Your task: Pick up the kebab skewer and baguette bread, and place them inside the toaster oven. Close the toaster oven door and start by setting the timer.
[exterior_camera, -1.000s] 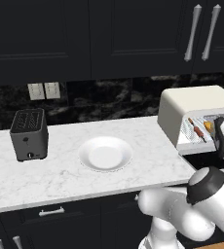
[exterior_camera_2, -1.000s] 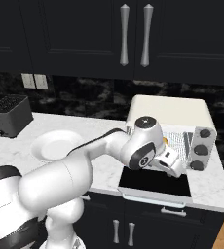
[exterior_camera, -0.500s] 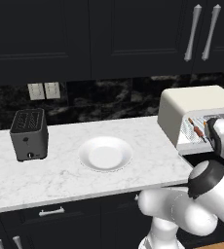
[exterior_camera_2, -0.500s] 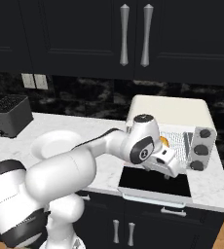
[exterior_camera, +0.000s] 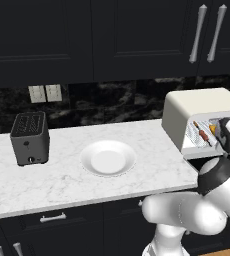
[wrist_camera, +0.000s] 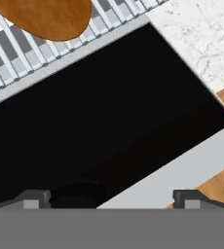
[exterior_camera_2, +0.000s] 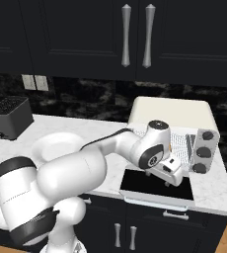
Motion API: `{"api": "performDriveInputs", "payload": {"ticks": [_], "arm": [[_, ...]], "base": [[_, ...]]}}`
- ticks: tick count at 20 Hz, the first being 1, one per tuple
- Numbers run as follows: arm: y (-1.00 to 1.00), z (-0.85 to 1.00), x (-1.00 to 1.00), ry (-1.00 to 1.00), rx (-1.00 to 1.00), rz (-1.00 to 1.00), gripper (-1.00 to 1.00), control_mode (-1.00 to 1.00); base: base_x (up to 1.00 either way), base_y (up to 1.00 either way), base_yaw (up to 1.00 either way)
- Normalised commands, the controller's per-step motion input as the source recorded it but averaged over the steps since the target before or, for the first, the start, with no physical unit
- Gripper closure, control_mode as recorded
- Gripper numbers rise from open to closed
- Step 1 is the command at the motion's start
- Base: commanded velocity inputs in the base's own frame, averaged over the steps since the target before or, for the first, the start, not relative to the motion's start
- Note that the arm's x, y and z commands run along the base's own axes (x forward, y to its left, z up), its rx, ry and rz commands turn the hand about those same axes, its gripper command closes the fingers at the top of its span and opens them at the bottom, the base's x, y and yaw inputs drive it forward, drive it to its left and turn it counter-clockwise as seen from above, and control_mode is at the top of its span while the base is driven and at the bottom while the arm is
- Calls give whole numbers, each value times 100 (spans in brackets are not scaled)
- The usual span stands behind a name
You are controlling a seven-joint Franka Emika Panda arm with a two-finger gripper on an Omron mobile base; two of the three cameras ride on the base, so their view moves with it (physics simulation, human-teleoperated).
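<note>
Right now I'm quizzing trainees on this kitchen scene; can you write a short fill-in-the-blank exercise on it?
1. The toaster oven door hangs ____.
2. The baguette bread lies on the oven's wire ____.
3. The white plate on the counter is ____.
4. The gripper above the door has its jaws ____.

Missing words: open; rack; empty; open

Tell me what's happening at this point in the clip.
The robot arm's gripper hangs open and empty over the toaster oven door, which lies folded down flat. The baguette rests on the oven rack, and the kebab skewer is inside the toaster oven too. The white plate is bare. The door is not yet closed.
</note>
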Motion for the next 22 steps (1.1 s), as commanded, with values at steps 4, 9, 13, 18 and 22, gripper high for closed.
{"api": "performDriveInputs", "payload": {"ticks": [4,9,13,18,22], "arm": [[1,-18,20,0,2,-2,-100,-100],[0,-22,24,-1,0,-4,-100,-100],[0,-27,24,0,0,-5,-100,-100],[0,-23,31,-4,0,-7,-100,-100],[1,-10,39,-6,0,-5,-100,-100]], "base": [[0,0,0],[0,0,0],[0,0,0],[0,0,0],[0,0,0]]}}
